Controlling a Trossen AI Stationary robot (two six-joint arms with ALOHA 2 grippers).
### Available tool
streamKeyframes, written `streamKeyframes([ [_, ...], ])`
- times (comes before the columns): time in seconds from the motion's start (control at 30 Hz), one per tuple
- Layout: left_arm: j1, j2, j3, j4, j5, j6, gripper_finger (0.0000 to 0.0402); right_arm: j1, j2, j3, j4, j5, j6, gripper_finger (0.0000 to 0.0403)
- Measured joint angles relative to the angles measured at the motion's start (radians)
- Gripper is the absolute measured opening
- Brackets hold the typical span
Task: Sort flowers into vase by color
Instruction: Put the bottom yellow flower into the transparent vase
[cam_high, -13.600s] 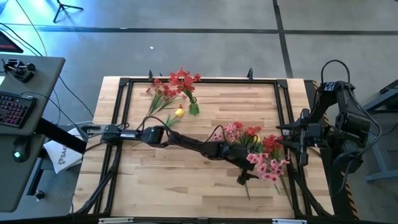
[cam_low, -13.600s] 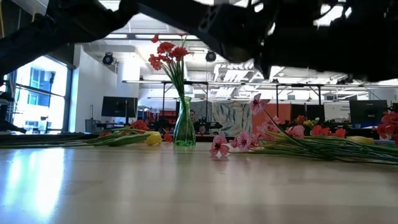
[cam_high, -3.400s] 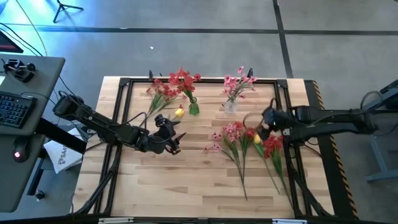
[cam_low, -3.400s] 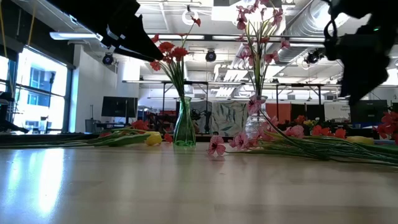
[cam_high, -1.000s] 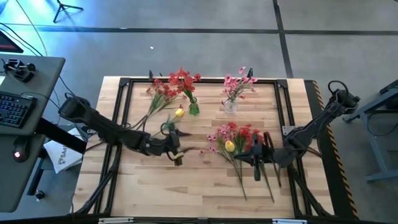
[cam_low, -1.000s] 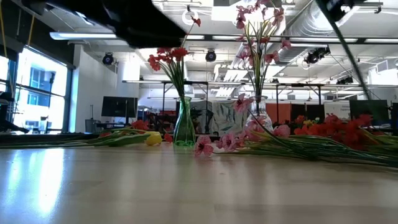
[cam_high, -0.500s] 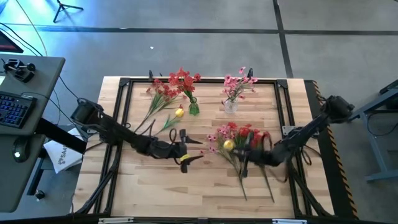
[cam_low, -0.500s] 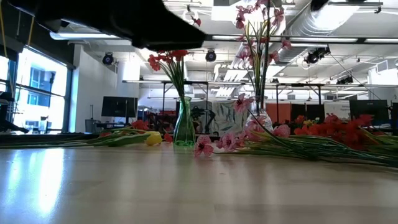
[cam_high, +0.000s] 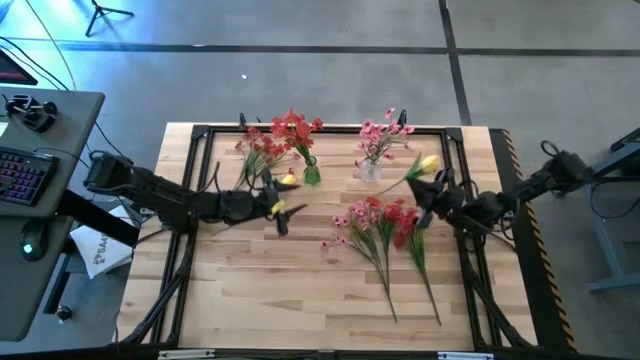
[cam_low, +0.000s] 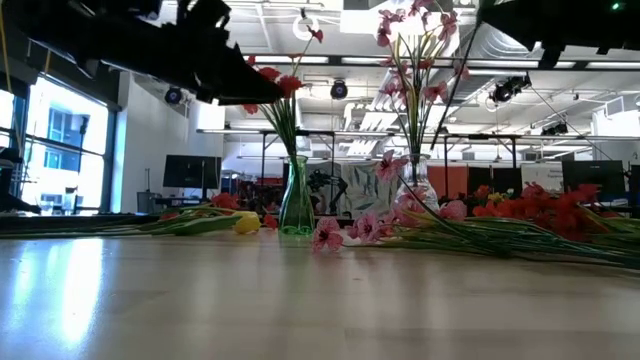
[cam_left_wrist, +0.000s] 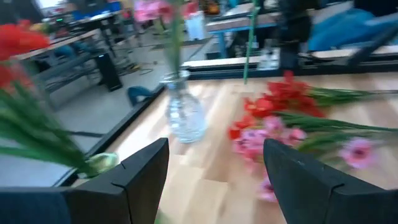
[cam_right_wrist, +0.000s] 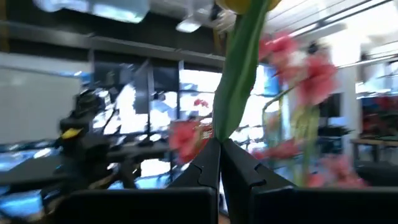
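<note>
Half a second ago the right gripper (cam_high: 436, 190) was high above the loose stems in the middle of the table; it is now beside the clear vase (cam_high: 371, 170), its fingers pinched on the stem of a yellow flower (cam_high: 428, 164) whose bloom points toward the back edge. The left gripper (cam_high: 277, 210) has pulled back from the table's middle toward the green vase (cam_high: 312, 175), and its fingers stand spread with nothing between them.

The green vase holds red flowers (cam_high: 291, 127); the clear vase holds pink flowers (cam_high: 384, 131). In the low view both vases stand upright side by side, green (cam_low: 296, 208) left of clear (cam_low: 415, 185).

Loose sprays still lie on the wooden table (cam_high: 300, 290): a mixed pink and red pile (cam_high: 378, 216) right of centre, and a red bunch with one yellow bloom (cam_high: 262, 160) beside the green vase.

The right wrist view is blurred; only a green stem (cam_right_wrist: 239, 74) rising from the closed fingertips is plain. In the low view the arms are dark shapes cut off at the top edge
</note>
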Motion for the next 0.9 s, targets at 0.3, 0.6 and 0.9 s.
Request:
streamKeyframes([
  [0.3, 0.105, 0.0, 0.0, 0.001, 0.003, 0.007, 0.0247, -0.264, -0.01, 0.031, -0.04, -0.186, 0.1, 0.0],
  [0.6, 0.094, 0.007, 0.0, -0.002, 0.003, -0.052, 0.0247, -0.305, -0.011, 0.212, -0.452, -0.189, -0.046, 0.0],
  [0.9, 0.064, 0.017, -0.001, 0.0, -0.008, -0.1, 0.0247, -0.305, 0.029, 0.252, -0.445, -0.188, -0.15, 0.0],
])
